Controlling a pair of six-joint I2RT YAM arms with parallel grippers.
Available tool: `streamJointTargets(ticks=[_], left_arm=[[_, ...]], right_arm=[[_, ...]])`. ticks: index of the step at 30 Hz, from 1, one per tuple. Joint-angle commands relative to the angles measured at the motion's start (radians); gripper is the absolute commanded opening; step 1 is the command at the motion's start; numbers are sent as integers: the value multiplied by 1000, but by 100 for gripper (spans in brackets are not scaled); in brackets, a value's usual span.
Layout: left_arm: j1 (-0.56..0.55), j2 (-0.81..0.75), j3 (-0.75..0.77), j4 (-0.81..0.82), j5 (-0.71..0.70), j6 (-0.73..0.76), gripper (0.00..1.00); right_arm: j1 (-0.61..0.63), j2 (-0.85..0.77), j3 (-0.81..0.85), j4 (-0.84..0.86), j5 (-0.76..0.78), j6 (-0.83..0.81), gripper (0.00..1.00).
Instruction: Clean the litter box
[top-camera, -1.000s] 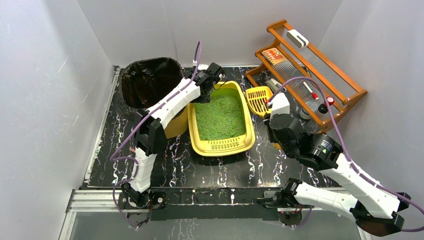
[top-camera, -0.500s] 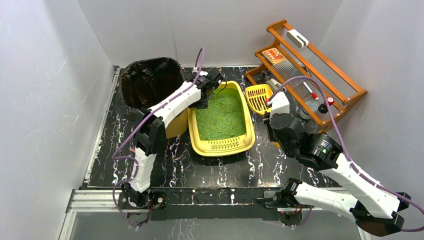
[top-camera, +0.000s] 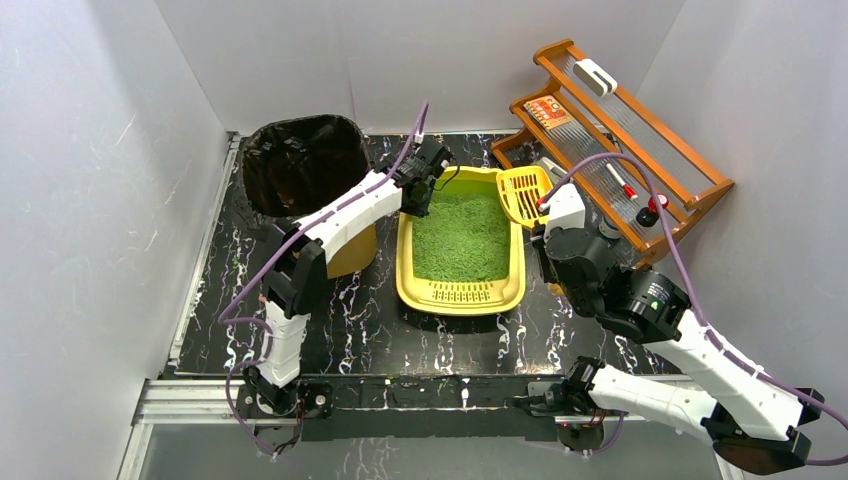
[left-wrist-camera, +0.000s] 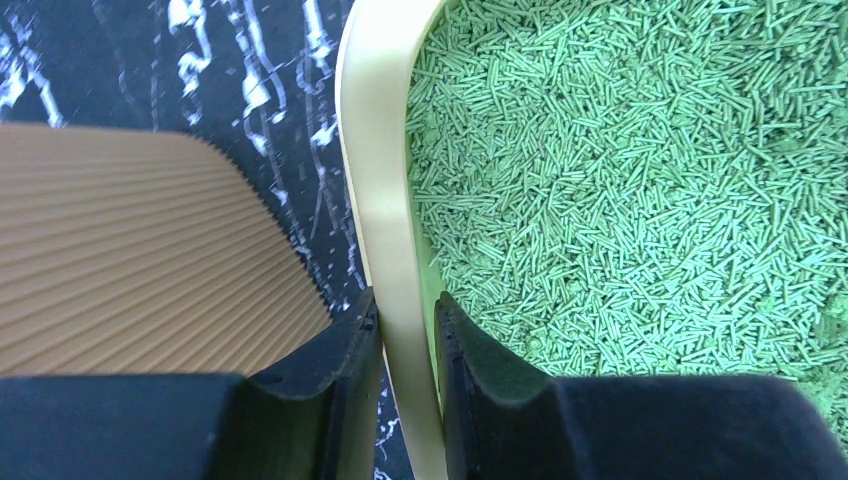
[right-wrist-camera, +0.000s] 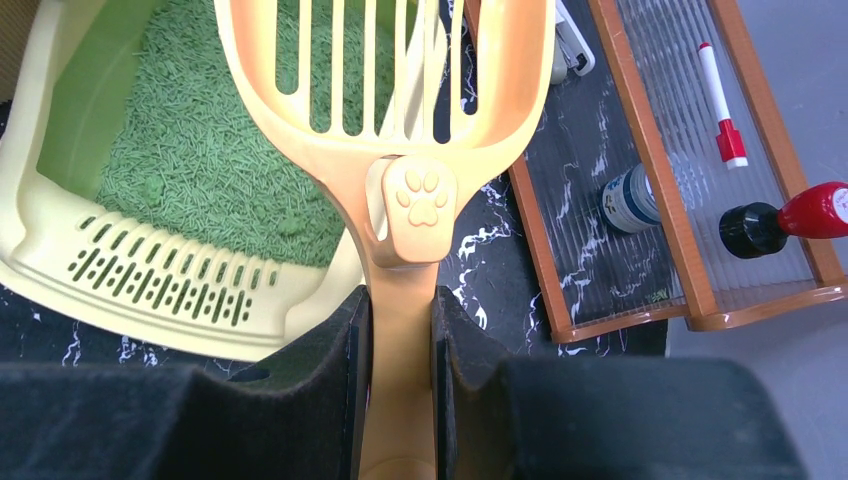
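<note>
rounded plastic litter box (top-camera: 460, 293), green rod-shaped pellets (top-camera: 462, 238)

Near side of the yellow plastic litter box (top-camera: 460, 296): bare black marbled surface (top-camera: 350, 322). Left of it the black-bagged yellow bin (top-camera: 300, 168) stands close, the left hand (left-wrist-camera: 405, 320) in the gap, clamped on the rim. Over its far right corner hangs the orange slotted scoop (top-camera: 522, 192), the brown wooden rack (top-camera: 640, 170) just beyond.

Left gripper (left-wrist-camera: 408, 318) and right gripper (right-wrist-camera: 400, 300), both extended forward, each clamp tight.
</note>
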Motion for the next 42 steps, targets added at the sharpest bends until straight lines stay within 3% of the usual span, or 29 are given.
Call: streamJointTargets(ticks=[1, 16, 25, 35, 42], left_arm=[[-47, -53, -55, 108, 249, 151, 17], [-48, -150, -221, 135, 404, 483, 15], [-48, -212, -321, 268, 489, 660, 14], [-47, -151, -266, 319, 550, 636, 14], [-45, -105, -248, 419, 359, 535, 15]], right_arm=[[0, -17, 39, 47, 48, -4, 0], [-1, -34, 22, 50, 61, -10, 0], [0, -50, -1, 54, 40, 7, 0], [0, -62, -31, 66, 31, 14, 0], [-1, -13, -28, 94, -80, 57, 0]])
